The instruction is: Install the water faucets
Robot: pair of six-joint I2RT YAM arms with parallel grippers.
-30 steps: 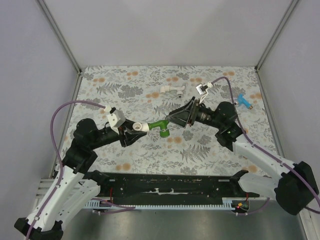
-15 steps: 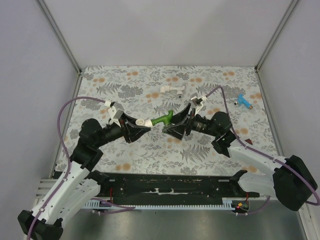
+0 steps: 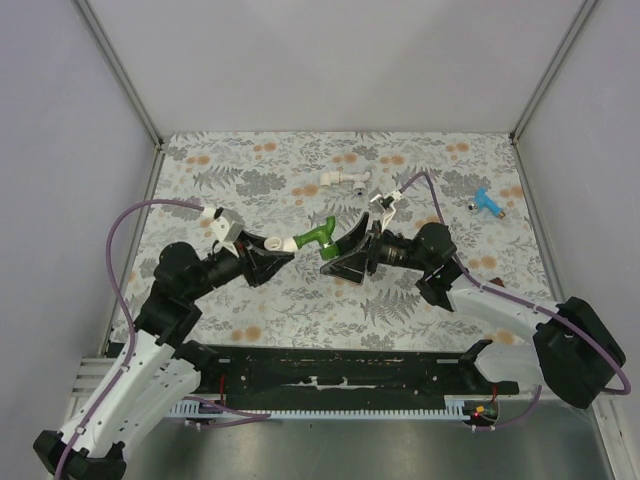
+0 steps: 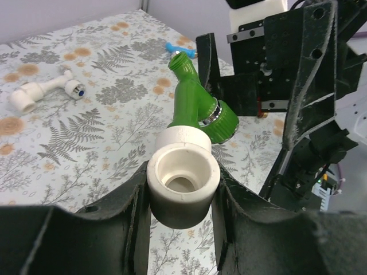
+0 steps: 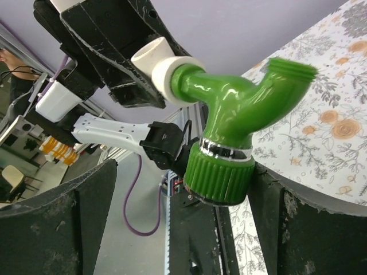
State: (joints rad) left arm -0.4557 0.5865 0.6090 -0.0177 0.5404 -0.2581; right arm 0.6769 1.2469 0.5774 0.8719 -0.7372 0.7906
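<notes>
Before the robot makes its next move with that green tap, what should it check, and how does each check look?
1. The left gripper is shut on the white elbow fitting: ok.
2. The green faucet sits in the fitting: ok. Fully tight: cannot tell.
3. The right gripper is open, one finger on each side of the faucet's ribbed cap, with gaps showing: ok.
4. Faucet and fitting are held above the table: ok.
5. The blue faucet and the white tap lie away from both grippers: ok.
</notes>
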